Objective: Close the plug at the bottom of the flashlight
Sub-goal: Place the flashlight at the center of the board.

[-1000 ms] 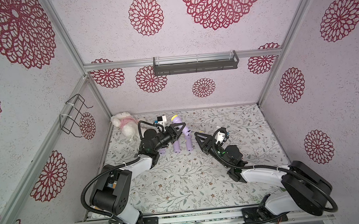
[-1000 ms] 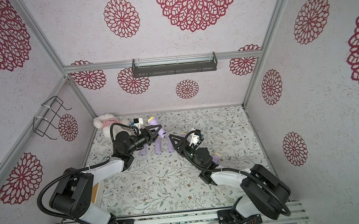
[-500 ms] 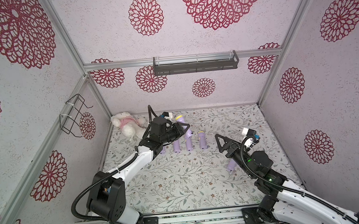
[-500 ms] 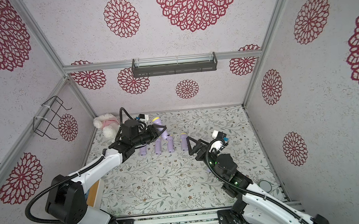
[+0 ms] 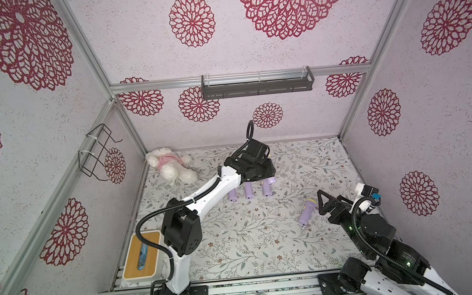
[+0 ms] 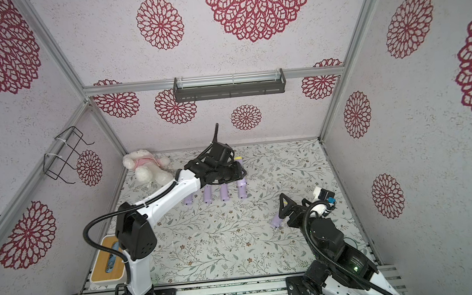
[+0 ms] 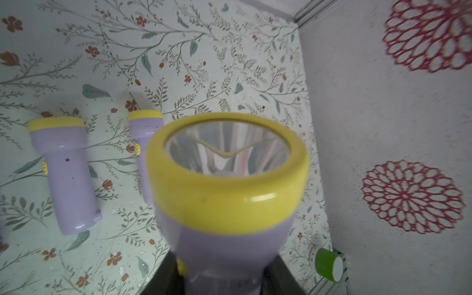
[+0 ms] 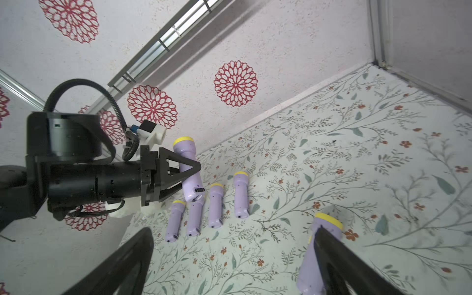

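Pinching the purple body of a yellow-headed flashlight between its fingers, my left end effector holds it off the floral surface near the middle of the back edge. The flashlight is tilted, its head toward the back wall and its tail end down toward the row beneath. In my left wrist view its lens rim fills the middle of the frame. A small dark part shows at the tail end, but I cannot tell whether the plug is seated.

Below the held flashlight, four more flashlights lie side by side in a row, heads toward the back edge.

My right end effector stands spread wide, holding nothing, close to the right edge of the surface. A lone flashlight lies just beside it, head toward the back edge. In my right wrist view one finger crosses in front of its body, and I cannot tell whether they touch.

A white plush toy lies in the back left corner, and a wood-topped tissue box sits at the front left corner. A dark shelf hangs on the back wall, a wire rack on the left wall.
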Controlling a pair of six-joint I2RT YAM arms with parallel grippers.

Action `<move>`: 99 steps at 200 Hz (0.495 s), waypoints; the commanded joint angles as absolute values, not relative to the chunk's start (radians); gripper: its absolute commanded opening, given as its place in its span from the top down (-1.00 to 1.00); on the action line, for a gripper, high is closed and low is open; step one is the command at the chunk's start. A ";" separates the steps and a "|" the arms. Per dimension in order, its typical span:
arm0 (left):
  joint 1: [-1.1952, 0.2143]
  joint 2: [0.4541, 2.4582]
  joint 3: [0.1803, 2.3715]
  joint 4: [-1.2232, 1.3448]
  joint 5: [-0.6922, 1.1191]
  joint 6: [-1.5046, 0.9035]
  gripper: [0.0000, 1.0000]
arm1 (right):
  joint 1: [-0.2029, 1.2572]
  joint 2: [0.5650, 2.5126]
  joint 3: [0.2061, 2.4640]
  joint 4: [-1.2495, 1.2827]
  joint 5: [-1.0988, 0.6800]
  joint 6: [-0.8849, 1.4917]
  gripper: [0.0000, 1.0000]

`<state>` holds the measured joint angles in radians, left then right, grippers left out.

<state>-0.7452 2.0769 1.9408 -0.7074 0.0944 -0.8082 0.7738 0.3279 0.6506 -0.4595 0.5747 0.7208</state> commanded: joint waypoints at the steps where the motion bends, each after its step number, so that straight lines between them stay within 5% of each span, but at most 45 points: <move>1: -0.761 2.186 2.092 -0.900 0.054 -0.782 1.00 | 0.773 0.324 0.694 -0.586 0.632 0.679 -0.98; 99: -0.767 2.588 2.561 -0.946 0.131 -0.822 1.00 | 0.773 0.331 0.658 -0.605 0.540 0.651 -0.98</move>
